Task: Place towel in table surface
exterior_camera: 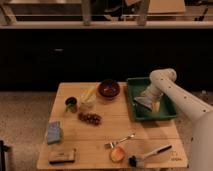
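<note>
The grey towel (141, 102) lies in the green tray (170, 114) at the table's far right, near the tray's left side. My gripper (146, 96) hangs from the white arm (165, 82) and is down in the tray, right over the towel and touching it or nearly so. The light tan table surface (107, 127) spreads to the left of and in front of the tray.
A dark red bowl (108, 89), a yellowish item (88, 96), a dark cup (71, 103), a brown cluster (90, 118), a blue-grey block (54, 132), a dark flat block (62, 156), a fork (121, 140), an orange disc (118, 153) and a brush (150, 154) lie on the table. A yellow item (156, 106) is in the tray.
</note>
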Robot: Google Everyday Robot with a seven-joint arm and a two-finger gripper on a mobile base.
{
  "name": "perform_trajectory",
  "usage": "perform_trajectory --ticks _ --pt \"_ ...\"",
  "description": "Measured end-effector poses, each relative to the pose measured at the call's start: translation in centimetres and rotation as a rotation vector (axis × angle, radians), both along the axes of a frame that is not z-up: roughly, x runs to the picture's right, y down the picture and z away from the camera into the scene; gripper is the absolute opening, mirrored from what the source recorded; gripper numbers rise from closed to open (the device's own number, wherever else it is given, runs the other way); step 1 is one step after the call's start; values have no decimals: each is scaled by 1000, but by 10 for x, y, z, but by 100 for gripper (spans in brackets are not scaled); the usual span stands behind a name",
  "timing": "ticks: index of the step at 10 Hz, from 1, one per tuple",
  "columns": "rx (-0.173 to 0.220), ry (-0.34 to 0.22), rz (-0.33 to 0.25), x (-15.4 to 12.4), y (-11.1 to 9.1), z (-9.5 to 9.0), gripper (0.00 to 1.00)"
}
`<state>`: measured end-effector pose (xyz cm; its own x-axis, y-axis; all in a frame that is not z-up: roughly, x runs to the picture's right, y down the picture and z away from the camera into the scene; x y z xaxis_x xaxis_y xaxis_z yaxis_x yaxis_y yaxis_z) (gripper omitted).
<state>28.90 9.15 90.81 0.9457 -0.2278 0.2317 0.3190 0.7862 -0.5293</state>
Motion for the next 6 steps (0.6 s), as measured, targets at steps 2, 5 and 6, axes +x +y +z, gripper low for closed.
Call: perform_trajectory --ticks 2,5,6 --pt "7 11 5 1 0 4 80" --pt "21 43 25 5 -1 15 80" --pt "23 55 32 7 -3 20 80"
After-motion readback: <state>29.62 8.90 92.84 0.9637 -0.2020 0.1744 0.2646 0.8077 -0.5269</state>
